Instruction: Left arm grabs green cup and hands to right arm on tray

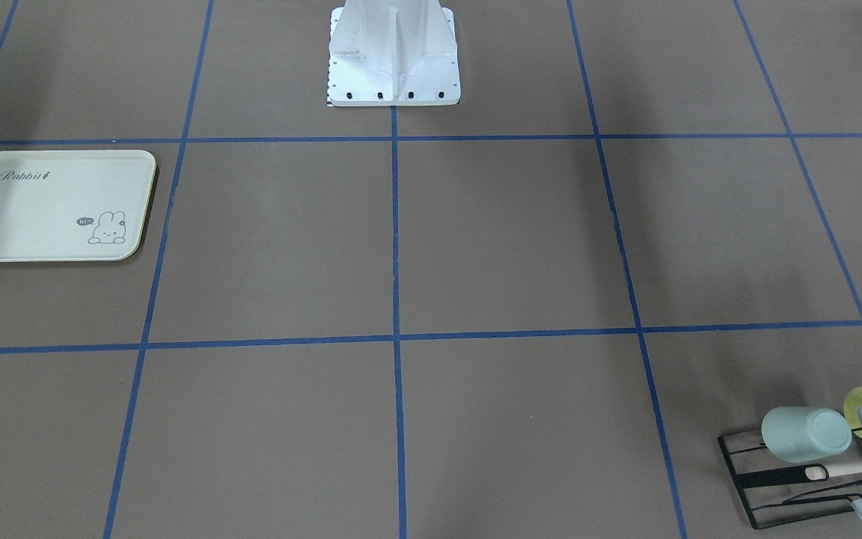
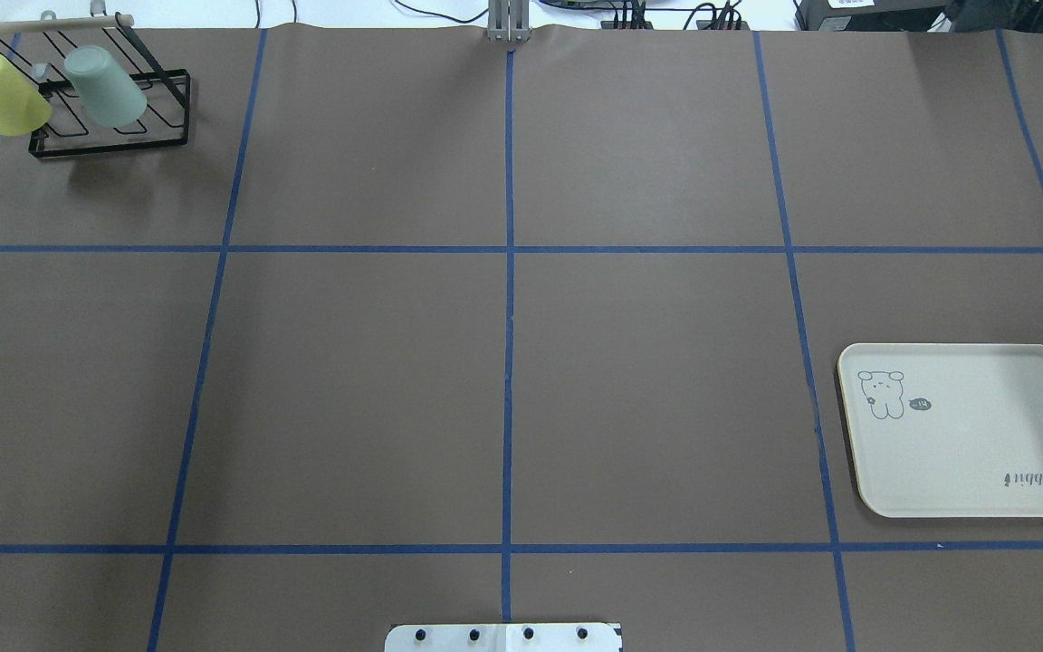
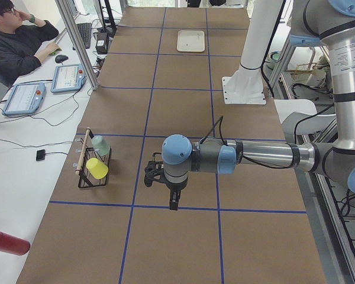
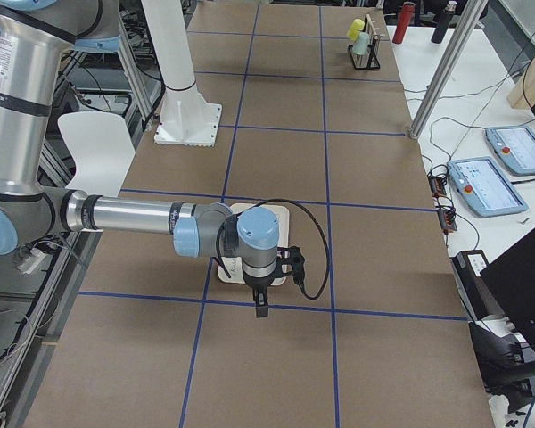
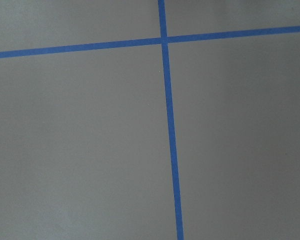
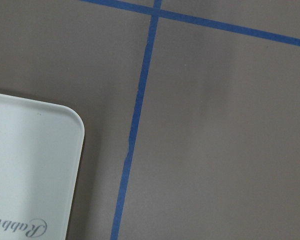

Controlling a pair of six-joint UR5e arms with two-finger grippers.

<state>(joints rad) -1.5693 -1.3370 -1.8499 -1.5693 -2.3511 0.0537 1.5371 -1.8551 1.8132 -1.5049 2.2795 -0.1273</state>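
Green cup (image 2: 107,86) is hanging tilted on a black wire rack (image 2: 110,148) in the desk (image 2: 648,389) corner far from the robot on its left, with nothing gripping it. A yellow cup (image 2: 4,94) is hanging on the same rack just beside it, toward the desk's left edge, and the two are sitting apart. Tray (image 2: 974,435) is lying flat on the desk's right side, on the half nearer the robot, and is carrying nothing. Left arm (image 3: 266,155) is reaching out level, its tool (image 3: 173,201) pointing down above bare desk, well apart from the rack; its wrist camera is showing only brown surface and a blue tape (image 2: 509,362) crossing. Right arm (image 4: 134,216) is holding its tool (image 4: 260,303) above the desk by the tray, its wrist camera catching one rounded tray corner. Cannot tell whether either tool is open or closed.
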